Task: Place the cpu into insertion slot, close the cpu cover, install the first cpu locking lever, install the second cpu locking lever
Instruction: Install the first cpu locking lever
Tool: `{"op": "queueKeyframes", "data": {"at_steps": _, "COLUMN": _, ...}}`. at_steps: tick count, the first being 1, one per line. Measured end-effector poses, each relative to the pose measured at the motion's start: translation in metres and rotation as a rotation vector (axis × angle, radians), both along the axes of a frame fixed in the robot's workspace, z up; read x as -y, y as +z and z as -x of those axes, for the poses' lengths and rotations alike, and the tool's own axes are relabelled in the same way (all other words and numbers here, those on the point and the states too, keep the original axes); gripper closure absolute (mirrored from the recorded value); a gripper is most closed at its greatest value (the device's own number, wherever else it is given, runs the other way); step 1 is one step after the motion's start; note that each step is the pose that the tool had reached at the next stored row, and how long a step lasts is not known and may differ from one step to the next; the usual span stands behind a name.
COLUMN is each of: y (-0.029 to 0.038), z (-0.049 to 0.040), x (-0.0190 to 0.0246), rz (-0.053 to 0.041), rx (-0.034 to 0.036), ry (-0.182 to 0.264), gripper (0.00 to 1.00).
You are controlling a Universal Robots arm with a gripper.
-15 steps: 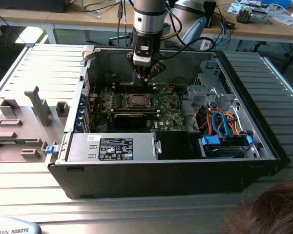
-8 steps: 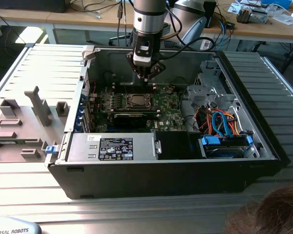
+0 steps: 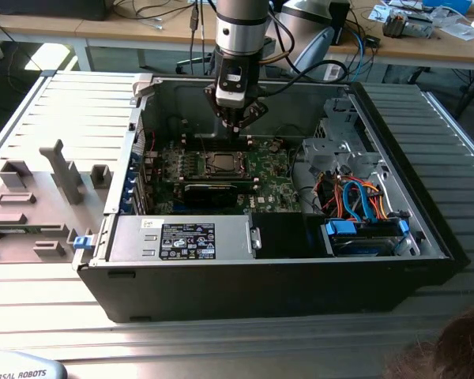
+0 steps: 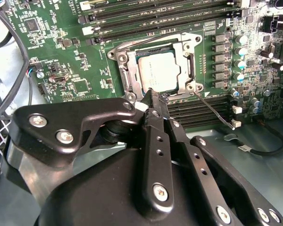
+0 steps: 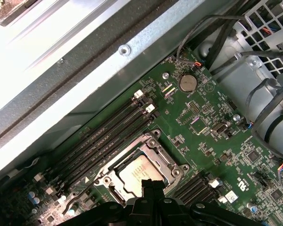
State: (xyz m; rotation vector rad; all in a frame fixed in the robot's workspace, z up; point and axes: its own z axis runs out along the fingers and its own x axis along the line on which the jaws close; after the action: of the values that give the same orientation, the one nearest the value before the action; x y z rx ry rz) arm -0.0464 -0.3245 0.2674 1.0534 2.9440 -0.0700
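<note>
The cpu [image 4: 156, 70] lies flat in the insertion slot [image 4: 125, 77] on the green motherboard, its silver top showing through the window of the cpu cover [image 4: 187, 63], which lies down over it. One thin wire locking lever [image 4: 217, 109] sticks out sideways over the memory slots. Another wire lever [image 4: 151, 40] runs along the socket's far side. My gripper [image 4: 153, 95] is shut with nothing held, its tip just above the socket's edge near a corner screw. In the first wrist view the gripper [image 5: 151, 182] overlaps the cpu [image 5: 137, 173]. In the exterior view the gripper [image 3: 238, 125] hangs over the socket [image 3: 220, 163].
The open black case [image 3: 426, 237] walls in the board. A power supply [image 3: 182, 237] lies at the front, with orange and blue cables [image 3: 355, 197] and a drive bay [image 3: 363, 233] on the exterior view's right. A grey fixture plate [image 3: 31, 205] lies outside on the left. A person's hair [image 3: 450, 347] shows at lower right.
</note>
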Motion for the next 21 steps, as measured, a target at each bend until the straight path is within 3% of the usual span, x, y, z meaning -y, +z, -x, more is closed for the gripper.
{"op": "queueKeyframes", "data": {"at_steps": 21, "y": 0.0000, "z": 0.0000, "x": 0.0000, "rz": 0.0000, "rx": 0.0000, "ry": 0.012, "gripper": 0.89}}
